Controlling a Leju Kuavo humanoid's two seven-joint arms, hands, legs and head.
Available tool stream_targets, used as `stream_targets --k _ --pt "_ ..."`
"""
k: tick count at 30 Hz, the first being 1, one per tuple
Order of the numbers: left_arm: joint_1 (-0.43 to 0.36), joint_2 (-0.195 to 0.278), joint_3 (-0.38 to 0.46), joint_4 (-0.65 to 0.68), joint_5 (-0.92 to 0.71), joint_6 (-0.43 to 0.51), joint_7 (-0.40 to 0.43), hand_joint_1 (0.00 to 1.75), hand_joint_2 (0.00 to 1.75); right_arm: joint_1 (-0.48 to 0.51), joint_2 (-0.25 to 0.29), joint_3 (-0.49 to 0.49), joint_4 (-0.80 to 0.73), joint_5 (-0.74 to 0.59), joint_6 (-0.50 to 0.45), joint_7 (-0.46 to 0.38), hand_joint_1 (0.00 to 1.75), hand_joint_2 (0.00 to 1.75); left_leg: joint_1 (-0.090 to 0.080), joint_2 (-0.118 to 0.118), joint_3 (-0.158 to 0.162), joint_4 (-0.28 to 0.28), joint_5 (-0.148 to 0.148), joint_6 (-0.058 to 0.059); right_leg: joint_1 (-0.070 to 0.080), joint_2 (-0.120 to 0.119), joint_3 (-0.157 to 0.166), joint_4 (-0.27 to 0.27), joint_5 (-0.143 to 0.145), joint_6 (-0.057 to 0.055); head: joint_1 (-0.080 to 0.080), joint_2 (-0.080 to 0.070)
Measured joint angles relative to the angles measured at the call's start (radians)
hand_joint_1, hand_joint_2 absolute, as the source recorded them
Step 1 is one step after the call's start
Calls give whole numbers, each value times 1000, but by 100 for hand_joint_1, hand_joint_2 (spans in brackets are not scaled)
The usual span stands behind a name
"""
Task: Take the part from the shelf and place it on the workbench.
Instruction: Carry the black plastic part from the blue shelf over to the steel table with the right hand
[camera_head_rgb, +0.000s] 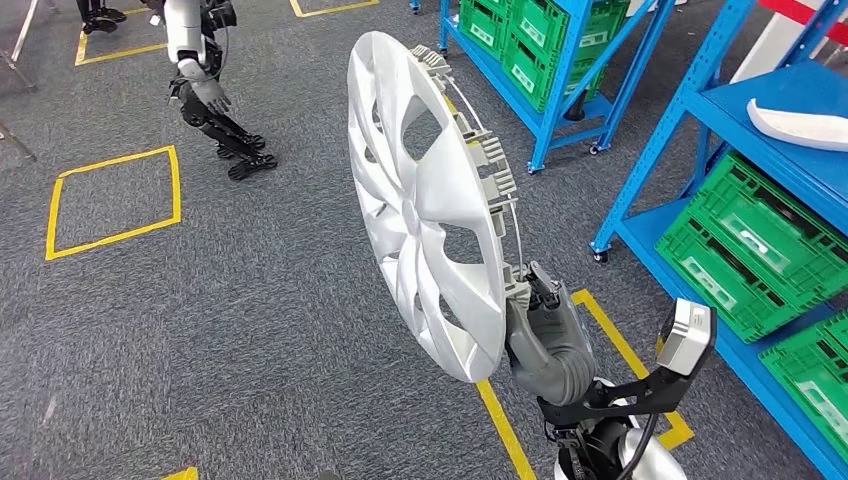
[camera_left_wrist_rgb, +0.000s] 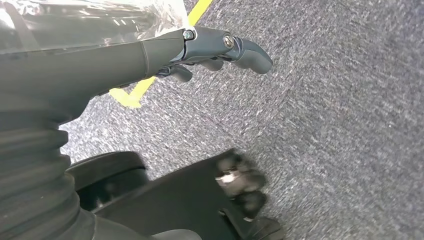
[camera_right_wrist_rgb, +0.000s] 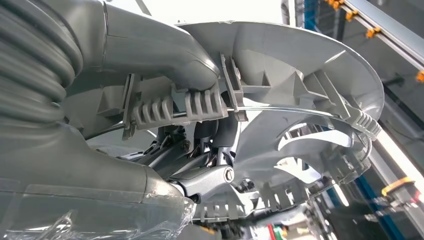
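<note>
The part is a silver wheel cover (camera_head_rgb: 420, 210), held on edge and upright over the grey carpet in the middle of the head view. My right hand (camera_head_rgb: 545, 335) grips its lower rim from behind. Up close, the thick grey thumb (camera_right_wrist_rgb: 165, 55) presses over the ribbed clips of the wheel cover (camera_right_wrist_rgb: 300, 65), and the darker fingers (camera_right_wrist_rgb: 210, 175) curl behind those clips. My left hand (camera_left_wrist_rgb: 210, 50) hangs beside my body above the carpet, holding nothing, with its fingers loosely apart.
Blue shelving with green crates (camera_head_rgb: 760, 250) stands close on the right, and a white part (camera_head_rgb: 800, 125) lies on its upper shelf. A second blue rack (camera_head_rgb: 540, 40) stands behind. Another robot (camera_head_rgb: 200, 80) stands far left. Yellow tape squares (camera_head_rgb: 115, 200) mark the carpet.
</note>
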Motion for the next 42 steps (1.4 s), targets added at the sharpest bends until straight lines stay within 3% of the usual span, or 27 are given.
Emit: stream_targets --k 2,4,5,7,8,10,11,12,13,15,17,19,21,23,24,26,27,28,30,32,34,35,37,39,41,42 --pt "-1 0 0 0 0 0 0 0 175 -1 0 0 0 0 0 0 175 175 -11 13 8 -26 -3 15 4 -19 4 -3 -3 11 2 0" --pt "2 1 0 0 1 1 0 0 175 -3 0 0 0 0 0 1 175 175 -10 -7 8 -32 -3 27 3 -30 10 -7 -8 23 4 0" --pt "4 1 0 0 1 1 0 0 175 -4 0 0 0 0 0 1 175 175 -7 -17 9 -35 -2 33 1 -14 10 -1 -17 26 5 0" --pt "2 0 0 0 2 1 1 0 175 -7 0 0 1 0 0 2 175 175 -2 -36 13 -41 1 45 -2 44 -23 69 -62 28 11 0" --pt "0 0 0 0 2 1 2 0 175 -7 0 0 1 0 0 2 175 175 -3 -47 13 -41 1 50 -1 70 -56 133 -91 26 14 0" --pt "-2 -1 0 0 2 1 3 0 175 -7 0 1 3 0 0 3 175 175 -6 -72 14 -40 0 54 1 88 -123 250 -123 24 18 0" --pt "-2 -1 0 0 3 1 4 0 175 -7 0 2 5 0 0 3 175 175 -7 -87 14 -39 -1 55 2 90 -139 269 -112 23 18 0" --pt "-2 -1 0 0 3 1 5 0 175 -7 0 3 6 0 0 3 175 175 -8 -102 15 -38 -1 55 2 92 -137 249 -83 22 18 0" --pt "-2 -1 0 0 3 1 5 0 175 -7 0 3 6 0 0 3 175 175 -8 -118 16 -35 -3 53 1 100 -121 197 -40 19 18 0" --pt "-3 -1 0 0 3 1 6 0 175 -8 -1 3 7 0 0 4 175 175 -6 -147 12 -26 -7 47 -3 144 -77 80 20 15 18 0" --pt "-4 -1 0 0 3 0 6 0 175 -9 -1 4 8 0 0 4 175 175 -2 -171 1 -20 -6 36 -3 172 -56 26 28 14 17 0" --pt "-2 0 0 0 3 0 6 0 175 -10 -1 5 8 0 0 4 175 175 2 -192 -5 -22 -1 24 -3 154 -51 15 27 10 17 0" --pt "2 1 0 0 3 0 6 0 175 -11 -1 6 8 0 0 4 175 175 -3 -163 -13 -4 -15 12 -7 128 -38 3 29 2 9 0" --pt "1 1 0 0 3 1 6 0 175 -12 0 5 9 0 0 5 175 175 -4 -96 -53 83 -59 -2 -10 99 -25 -5 27 -5 -2 0" --pt "0 1 0 0 3 1 6 0 175 -12 0 5 9 0 0 5 175 175 0 -74 -83 144 -83 -8 -10 84 -21 -5 25 -7 -6 0" --pt "0 1 0 0 3 0 6 0 175 -11 0 6 9 0 -1 5 175 175 8 -61 -123 220 -98 -16 -9 57 -17 -5 21 -7 -7 0" --pt "1 1 -1 0 3 0 6 0 175 -11 0 6 9 0 -1 5 175 175 10 -58 -118 208 -80 -17 -10 44 -14 -4 18 -5 -7 0" --pt "2 1 -1 0 4 -1 6 0 175 -11 0 6 9 0 -1 5 175 175 12 -53 -95 161 -49 -17 -10 33 -10 -4 15 -3 -7 0" --pt "2 2 -1 0 4 -1 6 0 175 -12 0 6 9 0 -1 5 175 175 5 -10 -31 35 3 -10 -7 11 0 -5 6 6 -9 0" --pt "-1 2 -1 0 5 -2 6 0 175 -12 0 6 9 0 0 5 175 175 -7 27 -1 -25 10 7 -1 -8 5 -6 1 17 -9 0" --pt "0 2 0 0 6 -2 6 0 175 -12 0 6 9 -1 0 5 175 175 -11 15 -1 -30 7 23 2 -29 11 -12 -1 28 -7 0" --pt "2 2 0 0 6 -2 6 0 175 -13 0 6 9 -1 -1 6 175 175 -10 3 0 -34 9 29 1 -27 15 -12 -7 33 -4 0" --pt "3 2 0 0 7 -1 6 0 175 -14 0 6 9 -2 -1 5 175 175 -5 -19 4 -42 11 43 -2 19 -2 34 -43 36 2 0" --pt "1 1 0 0 7 -1 6 0 175 -12 0 5 9 -6 -2 5 175 175 -4 -43 5 -43 10 52 -2 76 -63 155 -100 32 9 0" --pt "1 0 0 0 8 -1 6 0 175 -10 0 6 9 -9 -4 5 175 175 -7 -72 7 -41 9 55 0 90 -126 260 -124 30 13 0" --pt "1 0 0 0 8 -1 6 0 175 -10 0 6 9 -10 -5 5 175 175 -8 -88 8 -40 8 56 1 92 -138 267 -107 29 13 0"
